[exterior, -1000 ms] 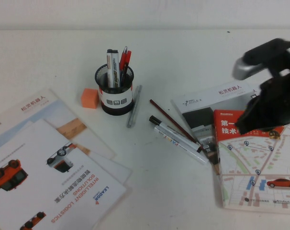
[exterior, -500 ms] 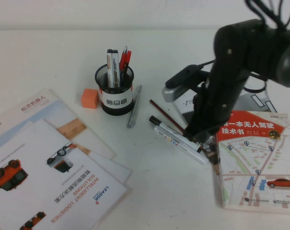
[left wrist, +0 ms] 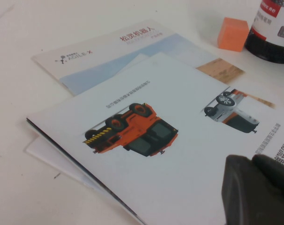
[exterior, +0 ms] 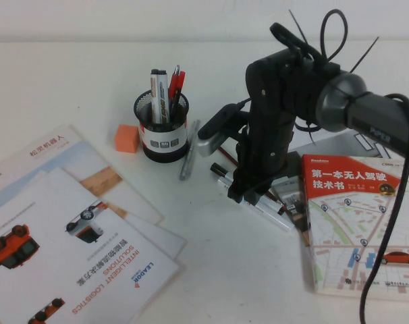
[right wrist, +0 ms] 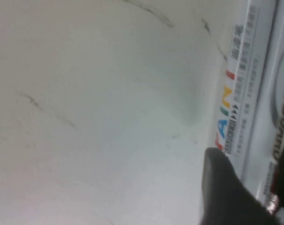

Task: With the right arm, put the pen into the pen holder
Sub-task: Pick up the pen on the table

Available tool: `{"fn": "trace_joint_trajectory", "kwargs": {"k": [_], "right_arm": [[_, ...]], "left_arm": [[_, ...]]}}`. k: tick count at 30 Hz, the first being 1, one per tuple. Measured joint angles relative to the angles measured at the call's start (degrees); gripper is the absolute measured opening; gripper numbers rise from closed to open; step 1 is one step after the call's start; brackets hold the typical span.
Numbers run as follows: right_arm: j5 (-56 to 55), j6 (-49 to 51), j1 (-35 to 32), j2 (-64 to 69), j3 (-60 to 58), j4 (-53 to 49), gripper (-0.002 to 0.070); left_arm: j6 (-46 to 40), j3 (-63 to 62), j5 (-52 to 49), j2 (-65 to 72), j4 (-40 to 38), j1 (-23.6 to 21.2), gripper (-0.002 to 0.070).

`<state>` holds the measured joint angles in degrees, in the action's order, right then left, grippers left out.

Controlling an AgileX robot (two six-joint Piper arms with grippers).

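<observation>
The left gripper (left wrist: 257, 190) hangs over a brochure (left wrist: 146, 140) headed "AGILEX"; its fingers are together. The pen holder (exterior: 162, 127) stands right of an orange block (exterior: 126, 138). The right gripper (exterior: 248, 191) is down over the pen (exterior: 268, 208), print reading "PAIN", beside a red-topped book (exterior: 356, 229); it is partly open.

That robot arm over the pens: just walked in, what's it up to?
The right gripper is down on the table over the thick whitish-grey marker pen, beside the map-covered book. The pen lies flat, not yet lifted. The black wire-mesh pen holder stands apart. The left gripper is over the brochures.
</observation>
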<state>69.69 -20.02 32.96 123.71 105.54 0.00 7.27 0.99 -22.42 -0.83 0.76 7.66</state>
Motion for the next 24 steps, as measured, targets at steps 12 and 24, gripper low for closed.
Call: {"fn": "trace_joint_trajectory", "kwargs": {"k": [12,24], "right_arm": [[-0.2,-0.6,1.4,2.3,0.8,-1.7,0.0235],[-2.6,-0.6,1.4,4.4,1.1,-1.3,0.0235]], "left_arm": [[0.0,0.0,0.0,0.0,0.0,0.0,-0.0003],[0.0,0.0,0.0,0.0,0.0,0.0,-0.0003]]}}
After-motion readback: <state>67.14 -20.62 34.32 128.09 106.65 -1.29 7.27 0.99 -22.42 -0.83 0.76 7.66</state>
